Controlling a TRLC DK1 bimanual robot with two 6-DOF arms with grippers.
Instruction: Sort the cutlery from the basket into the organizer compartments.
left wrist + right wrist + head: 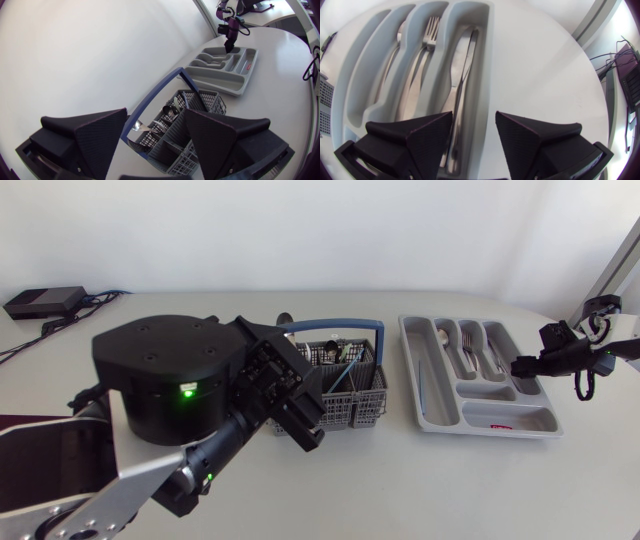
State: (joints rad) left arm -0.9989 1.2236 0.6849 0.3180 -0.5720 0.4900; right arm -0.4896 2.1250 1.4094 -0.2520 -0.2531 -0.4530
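The grey cutlery basket [362,406] with a blue handle [330,327] stands mid-table and holds several pieces of cutlery [337,352]. My left gripper [300,408] hovers open at the basket's left side. In the left wrist view the basket [200,107] lies ahead of the open left gripper [157,145], with a spoon [137,125] leaning inside. The grey organizer [408,365] sits to the right and holds spoons, forks [427,45] and knives [462,75]. Above the knife compartment, my right gripper [520,367] stands open with nothing between its fingers [427,135].
A black box [45,301] with cables lies at the table's back left. The organizer's front cross compartment has a small red label on its wall, and a thin bluish piece [420,395] lies in its left compartment. Bare table surrounds the basket and organizer.
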